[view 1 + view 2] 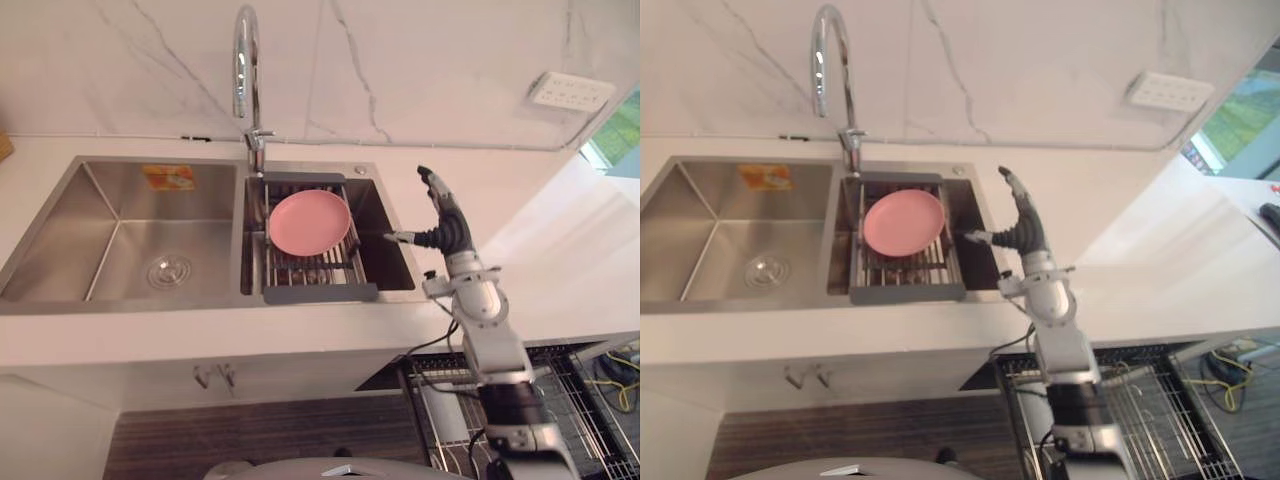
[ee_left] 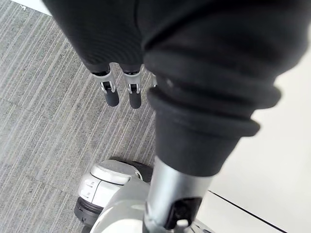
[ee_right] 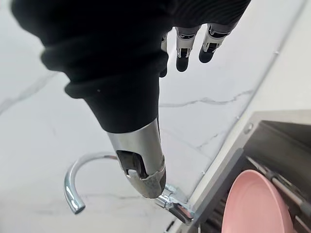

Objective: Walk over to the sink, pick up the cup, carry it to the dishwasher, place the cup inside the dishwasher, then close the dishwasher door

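Reaching up over the right rim of the double-basin stainless-steel sink [image 1: 120, 240], the right hand [image 1: 452, 230] is spread wide, its fingers [image 3: 182, 54] straight and pointing toward the white veined marble wall [image 1: 400, 60], its thumb stuck out sideways toward the right basin. It holds nothing and touches nothing.

A grey-framed wire drain rack [image 1: 320, 293] spans that right basin. A round pink plate [image 1: 310, 222] lies on the rack, tilted a little, and whatever may sit beneath it is hidden. I cannot tell from these views where the cup is.

The tall curved chrome faucet [image 1: 245, 70] rises from the back edge between the two basins. The left basin shows a round drain [image 1: 168, 271] and an orange sticker [image 1: 168, 177] on its rear wall.

The white countertop [image 1: 560, 260] runs off to the right. Below it, beside the right arm, the dishwasher's pulled-out metal wire rack [image 1: 570, 400] stands open.

The left hand [image 2: 111, 95] hangs low over grey striped flooring [image 2: 48, 97], fingers relaxed and straight, holding nothing
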Motion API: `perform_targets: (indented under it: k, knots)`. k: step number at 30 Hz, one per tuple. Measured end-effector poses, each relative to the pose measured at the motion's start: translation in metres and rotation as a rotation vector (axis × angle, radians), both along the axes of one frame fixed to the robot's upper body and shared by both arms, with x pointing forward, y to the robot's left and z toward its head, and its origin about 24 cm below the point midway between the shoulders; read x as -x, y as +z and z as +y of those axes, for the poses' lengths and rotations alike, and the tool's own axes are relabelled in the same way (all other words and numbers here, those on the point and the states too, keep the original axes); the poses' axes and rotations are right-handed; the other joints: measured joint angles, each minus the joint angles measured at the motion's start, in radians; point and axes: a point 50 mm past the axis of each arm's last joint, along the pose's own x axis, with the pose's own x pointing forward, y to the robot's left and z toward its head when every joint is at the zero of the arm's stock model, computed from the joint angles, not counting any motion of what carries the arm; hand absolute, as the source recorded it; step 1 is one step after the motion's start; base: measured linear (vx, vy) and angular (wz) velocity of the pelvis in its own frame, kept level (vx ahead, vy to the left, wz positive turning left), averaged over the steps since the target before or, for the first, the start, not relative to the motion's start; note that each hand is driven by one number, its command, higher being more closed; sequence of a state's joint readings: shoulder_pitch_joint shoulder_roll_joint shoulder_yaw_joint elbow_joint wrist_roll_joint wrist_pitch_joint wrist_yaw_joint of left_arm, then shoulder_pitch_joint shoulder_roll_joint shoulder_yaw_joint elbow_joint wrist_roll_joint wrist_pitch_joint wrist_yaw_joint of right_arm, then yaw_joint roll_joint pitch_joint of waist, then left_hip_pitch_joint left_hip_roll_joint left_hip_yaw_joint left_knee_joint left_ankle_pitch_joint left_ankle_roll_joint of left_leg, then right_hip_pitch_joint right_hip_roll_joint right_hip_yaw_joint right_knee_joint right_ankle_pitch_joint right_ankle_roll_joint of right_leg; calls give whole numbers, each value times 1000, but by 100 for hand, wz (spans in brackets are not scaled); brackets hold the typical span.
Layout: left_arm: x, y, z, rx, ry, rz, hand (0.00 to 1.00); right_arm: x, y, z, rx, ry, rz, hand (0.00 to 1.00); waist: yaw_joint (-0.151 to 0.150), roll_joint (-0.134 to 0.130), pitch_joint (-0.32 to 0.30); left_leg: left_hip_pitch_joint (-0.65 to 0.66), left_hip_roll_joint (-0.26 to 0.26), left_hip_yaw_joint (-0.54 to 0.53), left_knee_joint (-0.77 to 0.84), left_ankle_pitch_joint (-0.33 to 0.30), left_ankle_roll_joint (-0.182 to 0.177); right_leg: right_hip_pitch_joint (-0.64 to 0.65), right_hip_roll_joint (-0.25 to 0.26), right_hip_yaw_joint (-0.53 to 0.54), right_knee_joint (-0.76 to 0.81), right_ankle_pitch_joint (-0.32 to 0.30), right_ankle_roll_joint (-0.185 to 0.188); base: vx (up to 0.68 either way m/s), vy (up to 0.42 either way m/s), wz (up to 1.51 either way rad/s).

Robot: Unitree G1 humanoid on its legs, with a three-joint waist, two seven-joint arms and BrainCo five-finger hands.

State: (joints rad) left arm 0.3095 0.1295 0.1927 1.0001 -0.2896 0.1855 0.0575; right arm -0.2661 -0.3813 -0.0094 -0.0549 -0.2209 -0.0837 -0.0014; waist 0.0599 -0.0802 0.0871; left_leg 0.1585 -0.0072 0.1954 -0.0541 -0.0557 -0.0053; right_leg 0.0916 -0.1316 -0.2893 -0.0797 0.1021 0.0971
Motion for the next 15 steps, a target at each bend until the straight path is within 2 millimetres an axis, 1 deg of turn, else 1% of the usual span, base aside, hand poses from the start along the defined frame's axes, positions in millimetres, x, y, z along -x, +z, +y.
perform_targets:
  k: [1,2,3,4,6,8,10,13,15]
  knots:
    - [-1,0,0,2,-1,1,0,-4,2,2,71,-3,-5,0,8,0,0,-3,-1,-5,-3,2,3,0,-1,-4,0,0,0,-110,-29,16]
    - [-2,0,0,3,-1,-1,0,-6,2,3,99,-3,-2,0,14,-1,-1,-3,-1,-7,-3,3,5,0,-1,-6,0,0,0,-118,-32,12]
    - [-2,0,0,6,-2,-4,0,-10,-1,6,166,-6,9,0,25,-2,-2,-5,-2,-11,-4,8,12,0,-2,-12,1,0,0,-120,-38,19]
    - [-3,0,0,7,-3,-4,0,-13,-5,8,231,-11,19,0,27,-4,-3,-10,-4,-25,-9,15,19,0,-4,-28,3,0,0,-118,-36,27]
    - [-3,1,2,8,-7,-3,0,-16,-10,11,325,-9,27,0,28,-8,-5,-18,-7,-40,-24,25,14,-2,-6,-46,3,0,0,-104,-23,35]
    - [-2,1,1,22,-10,4,0,-23,-18,16,454,6,47,0,42,-12,-7,-29,-10,-58,-28,35,18,-7,-10,-55,3,1,-1,-95,-15,23]
    - [-4,1,1,27,-12,1,0,-27,-23,19,540,20,54,0,52,-12,-7,-33,-12,-62,-28,39,18,-7,-12,-60,3,1,-1,-56,-1,15]
    - [-6,1,1,31,-18,-3,0,-32,-34,23,651,52,80,0,56,-12,-7,-44,-18,-85,-29,48,20,-5,-18,-83,3,3,-1,-34,4,21]
    - [-9,2,1,34,-22,-15,0,-35,-41,23,706,50,105,0,68,-12,-6,-50,-19,-91,-29,51,20,-6,-20,-91,0,5,0,-15,9,15]
